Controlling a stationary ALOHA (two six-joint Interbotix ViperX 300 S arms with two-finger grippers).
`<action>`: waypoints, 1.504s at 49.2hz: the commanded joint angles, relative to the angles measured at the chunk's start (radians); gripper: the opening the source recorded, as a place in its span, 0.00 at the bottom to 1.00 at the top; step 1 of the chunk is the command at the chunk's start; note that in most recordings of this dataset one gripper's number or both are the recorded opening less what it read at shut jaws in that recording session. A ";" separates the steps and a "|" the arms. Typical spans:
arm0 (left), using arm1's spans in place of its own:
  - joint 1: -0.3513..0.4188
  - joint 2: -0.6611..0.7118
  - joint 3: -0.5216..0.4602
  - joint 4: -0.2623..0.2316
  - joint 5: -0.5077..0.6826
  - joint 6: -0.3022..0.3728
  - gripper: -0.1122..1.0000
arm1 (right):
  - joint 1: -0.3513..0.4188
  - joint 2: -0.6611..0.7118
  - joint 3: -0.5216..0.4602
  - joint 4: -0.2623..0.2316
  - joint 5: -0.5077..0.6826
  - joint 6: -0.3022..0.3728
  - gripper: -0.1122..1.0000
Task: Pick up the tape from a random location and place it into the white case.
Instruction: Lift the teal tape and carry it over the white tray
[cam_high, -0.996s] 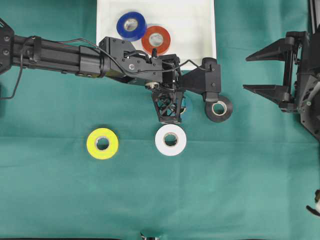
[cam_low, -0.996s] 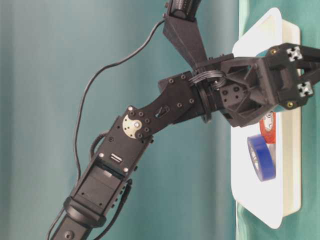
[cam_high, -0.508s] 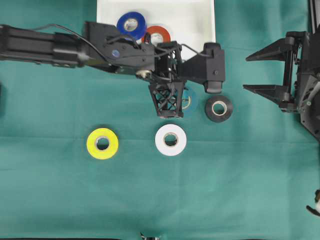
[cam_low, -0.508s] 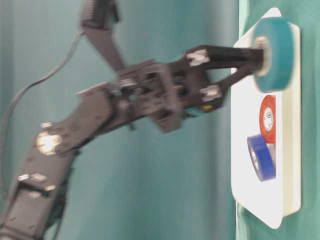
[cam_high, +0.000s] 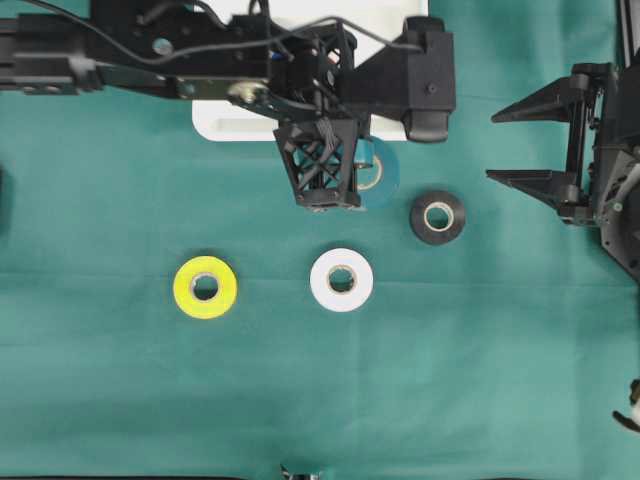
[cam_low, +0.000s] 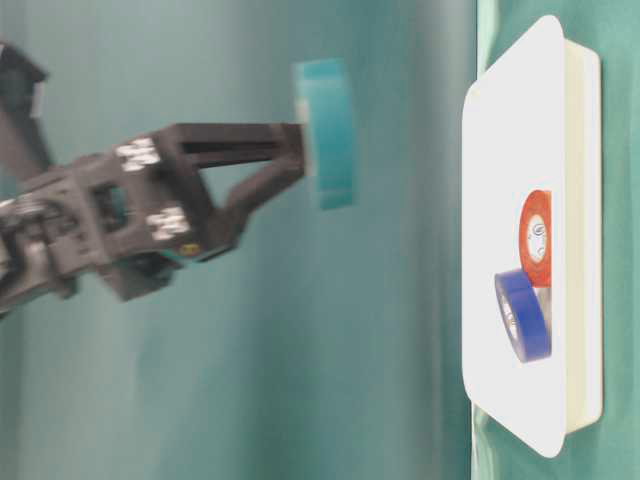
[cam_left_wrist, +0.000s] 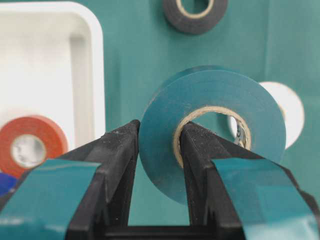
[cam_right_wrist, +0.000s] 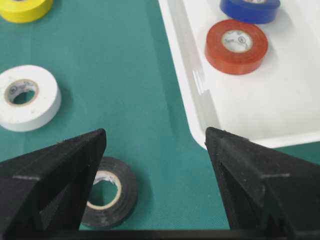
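Your left gripper (cam_left_wrist: 157, 150) is clamped through the teal tape (cam_left_wrist: 210, 131), one finger in its core, holding it lifted clear of the white case (cam_low: 515, 180), flat faces toward the cloth. Your right gripper (cam_right_wrist: 155, 165) gapes, holding nothing.

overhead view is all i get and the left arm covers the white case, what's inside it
Observer: A red roll and a blue roll lie in the white case.
Operator: how is the teal roll gripped
Observer: One finger of the left end effector goes through the core of the teal roll, the other presses outside.
Operator: is it over the case
Observer: Left wrist view shows green cloth behind it, case off to the side.
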 joint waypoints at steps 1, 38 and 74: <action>0.002 -0.069 -0.040 0.003 0.008 -0.002 0.30 | -0.002 0.006 -0.021 0.000 -0.009 0.002 0.85; 0.002 -0.115 -0.055 0.003 0.060 -0.005 0.30 | 0.000 0.006 -0.023 0.000 -0.009 0.002 0.85; 0.006 -0.115 -0.052 0.003 0.058 -0.005 0.30 | 0.000 0.006 -0.023 0.000 -0.006 0.002 0.85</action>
